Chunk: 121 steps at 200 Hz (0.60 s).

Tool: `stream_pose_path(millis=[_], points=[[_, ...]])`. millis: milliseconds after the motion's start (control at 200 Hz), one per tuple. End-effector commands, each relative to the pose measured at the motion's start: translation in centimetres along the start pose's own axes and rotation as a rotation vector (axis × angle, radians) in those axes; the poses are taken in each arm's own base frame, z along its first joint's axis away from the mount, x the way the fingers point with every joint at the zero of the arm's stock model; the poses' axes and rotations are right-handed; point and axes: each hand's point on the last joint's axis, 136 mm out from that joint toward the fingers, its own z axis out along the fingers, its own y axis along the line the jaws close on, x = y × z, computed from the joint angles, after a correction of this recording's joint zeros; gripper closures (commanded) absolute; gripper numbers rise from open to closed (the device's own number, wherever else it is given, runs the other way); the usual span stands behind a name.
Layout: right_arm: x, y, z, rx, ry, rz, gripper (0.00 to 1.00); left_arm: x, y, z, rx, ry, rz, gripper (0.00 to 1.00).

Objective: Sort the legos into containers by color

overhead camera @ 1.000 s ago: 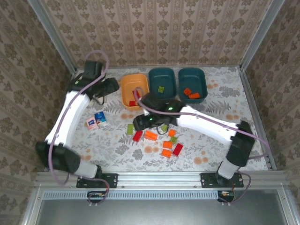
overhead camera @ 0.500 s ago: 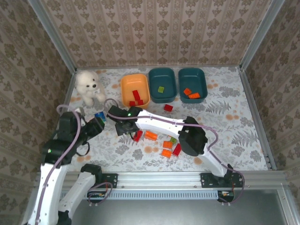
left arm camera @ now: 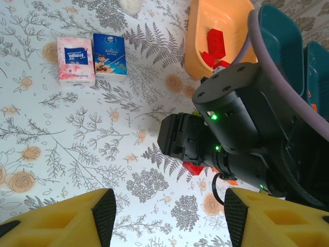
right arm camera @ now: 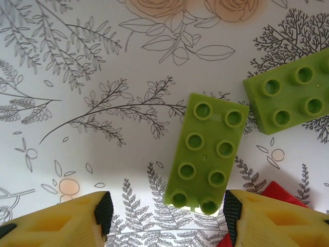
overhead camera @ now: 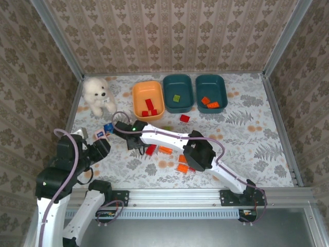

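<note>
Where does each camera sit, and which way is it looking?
Top external: high behind the robot, looking down on the table; left arm and right arm show.
Left wrist: on that wrist, facing down at the table; left gripper at the bottom, right arm ahead.
Right wrist: close over the table, straight down on a green brick by the right gripper.
Shared: top and left wrist both see the orange tub.
</note>
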Motion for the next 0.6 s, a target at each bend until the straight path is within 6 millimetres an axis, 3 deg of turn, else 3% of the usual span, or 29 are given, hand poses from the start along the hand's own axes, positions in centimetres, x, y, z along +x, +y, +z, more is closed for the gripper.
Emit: stream_pose_path(millis=[0,165,370,600], points=[[0.3,-1.3,1.1,0.075,0.006,0.038,0.38,0.4,0.3,-0.8,-0.005,0.006,0.014,0.39],[0.4,-2.8,1.3,0.149,0.002,0.057,0.4,0.2,0.1,-1.3,0.002,-0.003,0.02,0.39],[0.6,-2.3,2.6,0.121,0.022,0.057,0.41,0.2,0.0,-1.3,0.011,-0.005,0.016,0.39],[0.7,-2.9,4.6,0.114,0.06,0.064,0.56,0.1,-0.4,-1.1,0.029,-0.003,0.012,0.4]])
